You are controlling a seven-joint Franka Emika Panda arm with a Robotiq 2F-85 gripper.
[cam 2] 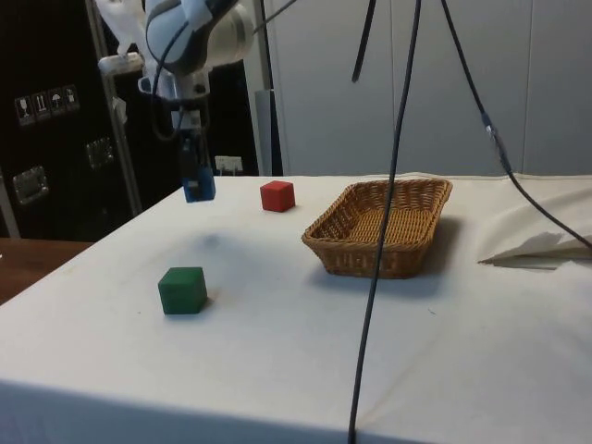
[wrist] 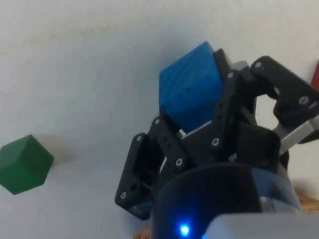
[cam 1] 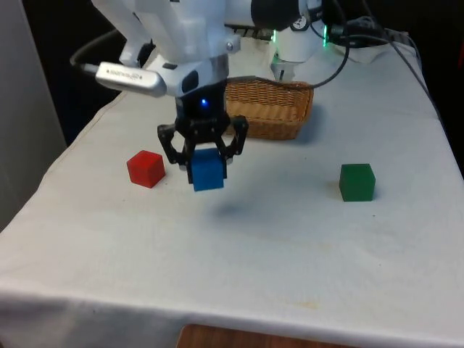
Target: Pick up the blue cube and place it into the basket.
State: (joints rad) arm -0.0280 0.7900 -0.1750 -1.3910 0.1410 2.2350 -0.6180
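The blue cube [cam 1: 208, 170] hangs above the white cloth, clamped between the black fingers of my gripper [cam 1: 205, 161]. A faint shadow lies on the cloth beneath it. From the side, the blue cube [cam 2: 198, 181] is well clear of the table, held under the gripper [cam 2: 194, 171]. The wrist view has the blue cube [wrist: 190, 90] tilted between the fingers of the gripper [wrist: 194, 112]. The wicker basket [cam 1: 290, 114] stands behind the gripper, towards the front view's right, with nothing visible inside; the basket [cam 2: 412, 264] is low and rectangular in the side view.
A red cube [cam 1: 146, 169] sits on the cloth just to the front view's left of the gripper. A green cube [cam 1: 357, 182] rests at the front view's right. Black cables [cam 2: 393, 185] hang in front of the side view. Crumpled cloth [cam 2: 536, 245] lies beyond the basket.
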